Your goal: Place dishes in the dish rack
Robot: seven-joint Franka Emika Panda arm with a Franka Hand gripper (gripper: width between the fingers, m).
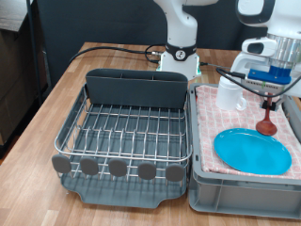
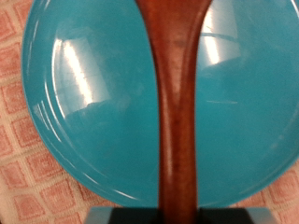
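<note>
My gripper [image 1: 271, 91] is shut on the brown wooden spoon [image 1: 268, 120] and holds it upright, bowl down, just above the round light-blue plate [image 1: 252, 151]. The plate lies flat on the pink checked cloth [image 1: 221, 121] inside the grey crate. In the wrist view the spoon [image 2: 176, 103] runs down the middle of the picture over the plate [image 2: 84, 103]. The white mug [image 1: 230, 92] stands at the back of the crate, beside the gripper. The dish rack [image 1: 127, 127], a silver wire grid in a grey tray, stands at the exterior view's left and holds no dishes.
The rack's dark grey utensil bin [image 1: 136, 87] stands along its far side, and round grey knobs [image 1: 118, 168] line its near edge. The grey crate [image 1: 235, 193] touches the rack's right side. The robot base [image 1: 179, 56] and black cables [image 1: 113, 50] are behind, on the wooden table [image 1: 52, 104].
</note>
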